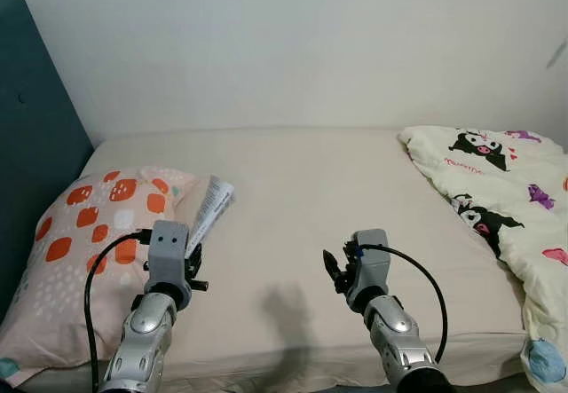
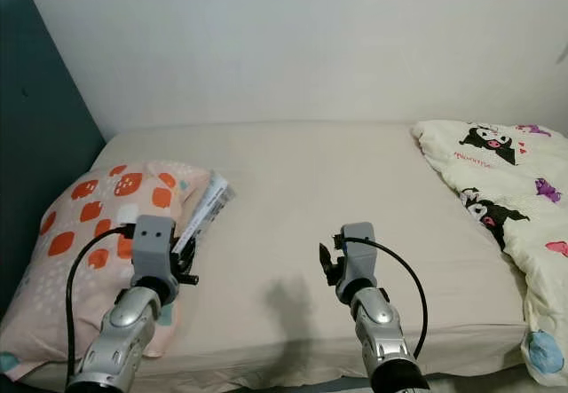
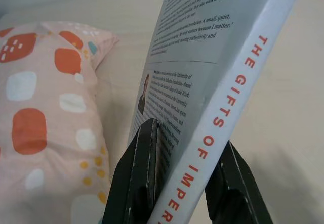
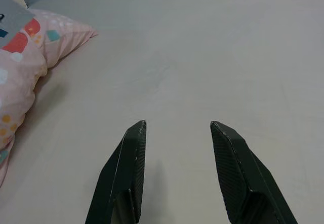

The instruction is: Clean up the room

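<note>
Left gripper (image 3: 185, 183) clamps book (image 3: 212, 82) by spine, lifted beside pillow (image 1: 80, 251) — likely for removal off bed (image 1: 293, 189). Right gripper (image 4: 177, 173) spread wide, holding nothing.

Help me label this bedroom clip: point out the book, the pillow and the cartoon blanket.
book (image 3: 223, 118), left wrist view, on its white spine with orange lettering.
pillow (image 1: 84, 233), left eye view, on its top face among the orange patches.
cartoon blanket (image 1: 497, 189), left eye view, on the cream fabric between the black characters.
</note>
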Robot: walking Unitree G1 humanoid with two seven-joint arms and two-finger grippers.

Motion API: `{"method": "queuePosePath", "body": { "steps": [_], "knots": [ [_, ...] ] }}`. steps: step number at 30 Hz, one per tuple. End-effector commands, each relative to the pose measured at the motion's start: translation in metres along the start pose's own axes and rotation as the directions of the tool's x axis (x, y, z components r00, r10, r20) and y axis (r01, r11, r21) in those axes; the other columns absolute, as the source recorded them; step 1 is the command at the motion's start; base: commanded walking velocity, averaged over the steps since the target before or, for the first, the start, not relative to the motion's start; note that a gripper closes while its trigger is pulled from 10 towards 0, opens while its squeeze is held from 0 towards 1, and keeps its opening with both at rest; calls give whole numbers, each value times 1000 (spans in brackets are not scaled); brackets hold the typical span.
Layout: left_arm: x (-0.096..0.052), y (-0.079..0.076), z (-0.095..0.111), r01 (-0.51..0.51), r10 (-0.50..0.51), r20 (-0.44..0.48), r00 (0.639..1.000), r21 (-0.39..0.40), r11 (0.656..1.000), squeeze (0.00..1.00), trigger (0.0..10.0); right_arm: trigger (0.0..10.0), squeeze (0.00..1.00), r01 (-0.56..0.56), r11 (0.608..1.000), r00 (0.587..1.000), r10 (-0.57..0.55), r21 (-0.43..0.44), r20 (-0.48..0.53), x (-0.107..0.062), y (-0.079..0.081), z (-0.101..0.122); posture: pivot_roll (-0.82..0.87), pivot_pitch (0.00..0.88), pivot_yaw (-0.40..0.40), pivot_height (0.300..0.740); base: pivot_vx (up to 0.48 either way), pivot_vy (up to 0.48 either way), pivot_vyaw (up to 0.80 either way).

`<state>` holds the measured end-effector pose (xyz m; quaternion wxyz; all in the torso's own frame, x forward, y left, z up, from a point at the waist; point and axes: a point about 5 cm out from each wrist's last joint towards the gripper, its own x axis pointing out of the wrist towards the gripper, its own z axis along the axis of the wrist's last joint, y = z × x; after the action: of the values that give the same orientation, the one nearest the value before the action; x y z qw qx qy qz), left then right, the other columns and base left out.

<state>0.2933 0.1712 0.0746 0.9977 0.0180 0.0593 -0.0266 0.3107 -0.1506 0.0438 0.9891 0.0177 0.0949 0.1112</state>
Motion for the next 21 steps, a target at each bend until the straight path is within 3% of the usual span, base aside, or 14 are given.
{"method": "queuePosePath", "body": {
  "steps": [1,21],
  "knots": [
    [-2,-3,1,14,-14,9,1000,-14,1000,0,10000,10000,0,9,1000,1000,-9,18,-22,-3,-1,-6,23,108,-60,690,0,0,0],
    [-6,-7,1,56,-56,4,998,-31,998,0,10000,10000,0,-5,1000,1000,6,21,-19,-5,2,-7,28,111,-58,610,0,0,0]
  ]
}}
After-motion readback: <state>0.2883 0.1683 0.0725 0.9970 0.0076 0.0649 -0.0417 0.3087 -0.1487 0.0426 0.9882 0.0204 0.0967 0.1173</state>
